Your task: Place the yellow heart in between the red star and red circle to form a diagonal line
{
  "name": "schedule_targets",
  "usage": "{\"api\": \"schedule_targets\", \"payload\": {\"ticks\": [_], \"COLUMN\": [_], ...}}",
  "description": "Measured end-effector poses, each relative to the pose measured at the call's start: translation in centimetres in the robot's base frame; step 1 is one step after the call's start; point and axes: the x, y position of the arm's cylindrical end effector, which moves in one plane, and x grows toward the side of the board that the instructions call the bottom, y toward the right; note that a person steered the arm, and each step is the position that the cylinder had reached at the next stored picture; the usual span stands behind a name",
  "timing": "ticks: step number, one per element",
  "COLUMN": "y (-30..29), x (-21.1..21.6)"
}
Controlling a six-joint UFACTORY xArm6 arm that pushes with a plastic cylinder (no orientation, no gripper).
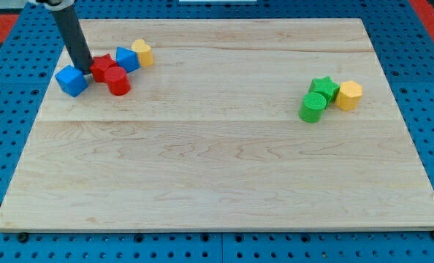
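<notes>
Resting my tip (84, 70) between blue cube (71, 80) and red star (102, 67), with yellow heart (142, 52) to the view's right beyond another blue block (127, 59); cannot tell jaws' state.

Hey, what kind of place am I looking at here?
Likely a robotics lab bench: a pale wooden board on a blue perforated table, small coloured blocks, and my tip beside the red star block.

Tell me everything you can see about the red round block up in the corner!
The red circle block is a short, plain, glossy cylinder standing upright on the wooden board, near the view's top left. The red star block touches it from behind, a blue block lies just to its left, another blue block and a yellow block sit beyond. My tip rests left of the star.
</notes>
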Motion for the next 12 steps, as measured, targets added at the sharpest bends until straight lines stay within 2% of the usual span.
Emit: {"api": "schedule_targets", "payload": {"ticks": [1, 2, 3, 4, 5, 6, 7, 9, 10, 11, 12], "y": [-0.8, 1.1, -1.0, -4.7, -7.0, -7.5, -5.0, -2.9, -5.6, -5.3, -1.7], "x": [0.2, -2.9, -5.3, -3.2, 0.8, 3.4, 6.2, 6.9, 7.3, 5.6, 4.0]}}
